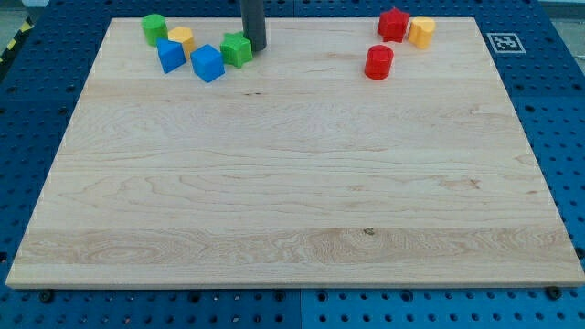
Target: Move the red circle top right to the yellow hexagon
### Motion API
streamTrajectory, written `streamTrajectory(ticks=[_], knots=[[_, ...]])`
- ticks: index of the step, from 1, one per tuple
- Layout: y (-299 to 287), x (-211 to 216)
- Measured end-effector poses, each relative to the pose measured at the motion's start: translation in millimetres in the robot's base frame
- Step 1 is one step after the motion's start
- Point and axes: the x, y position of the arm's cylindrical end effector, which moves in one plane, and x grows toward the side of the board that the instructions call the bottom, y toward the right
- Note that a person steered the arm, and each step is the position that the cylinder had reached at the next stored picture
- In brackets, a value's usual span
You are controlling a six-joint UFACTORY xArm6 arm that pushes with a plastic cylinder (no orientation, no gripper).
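You have the wooden board (292,183) lying on a blue perforated table (558,110), with two clusters of blocks along its far edge. My tip (254,48) is down on the board at the far left-centre, the dark rod rising out of the top of the view. There are no jaws to spread or pinch here, only that plain rod end. It sits just to the right of the green star-like block (236,49), so close that the two seem to touch, though you cannot be sure from this angle.

To the left of that green block lies a blue cube (207,63), and further left another blue block (170,56) of angular shape. Behind that one sits the yellow hexagon (181,37), partly hidden. The green rounded block (154,28) is the farthest left of the group.

One of your task pieces is well apart from my tip, at the far right. The red circle (378,61), a short cylinder, stands on its own, nearer to you than the other two and slightly left of them. Behind it is a second red block (393,25) with a faceted outline, and touching its right side is a yellow heart-shaped block. A black-and-white marker tag (502,42) sits on the table beyond the board's far right corner.
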Motion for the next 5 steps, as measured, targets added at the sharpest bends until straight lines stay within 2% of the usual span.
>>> streamTrajectory(ticks=[1,3,4,5], knots=[[-0.4,9.6],[-44.9,23.6],[-28.5,23.6],[33.3,27.1]])
